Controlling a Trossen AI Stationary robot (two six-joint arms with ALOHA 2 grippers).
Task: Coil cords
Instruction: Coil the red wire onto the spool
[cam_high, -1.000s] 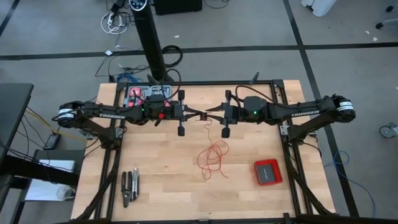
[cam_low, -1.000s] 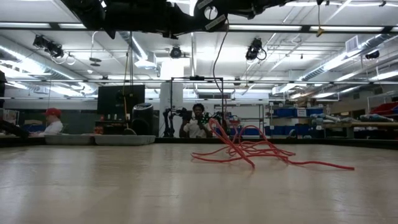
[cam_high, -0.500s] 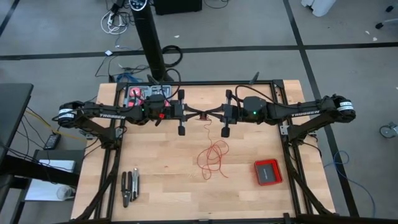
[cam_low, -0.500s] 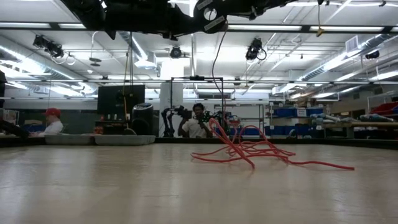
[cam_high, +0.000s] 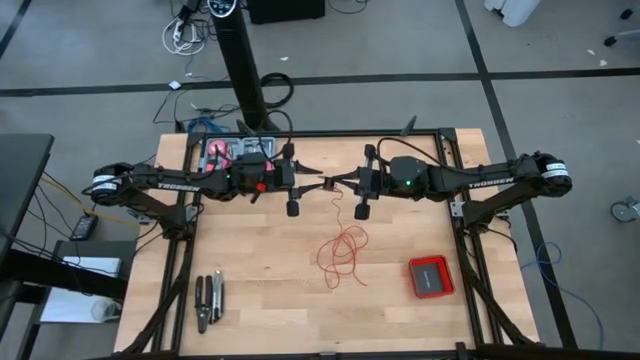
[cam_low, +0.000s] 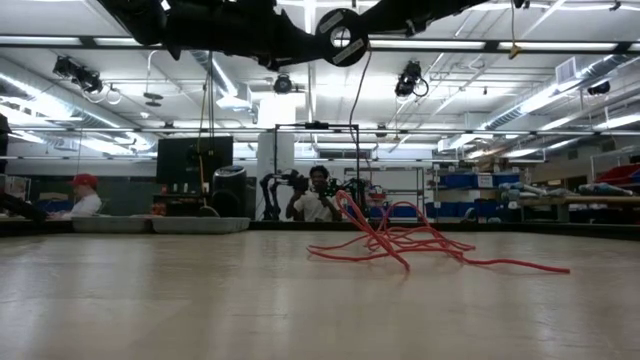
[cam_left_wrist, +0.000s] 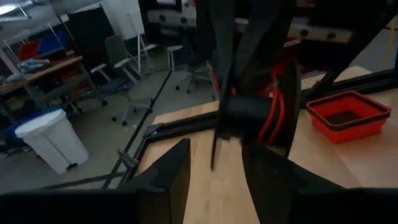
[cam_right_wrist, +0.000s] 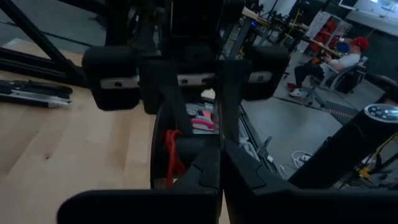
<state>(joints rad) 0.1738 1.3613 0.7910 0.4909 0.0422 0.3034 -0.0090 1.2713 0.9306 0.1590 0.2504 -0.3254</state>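
Above the table's middle, the spread left gripper (cam_high: 313, 182) faces the clenched right gripper (cam_high: 338, 183), while most thin red wire (cam_high: 341, 254) lies loose, uncoiled.

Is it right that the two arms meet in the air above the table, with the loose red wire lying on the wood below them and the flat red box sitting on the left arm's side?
Almost. The red box sits on the right arm's side, not the left's; the high view shows it. The rest holds: the left gripper and right gripper meet above the table, and the loose red wire lies on the wood below them.
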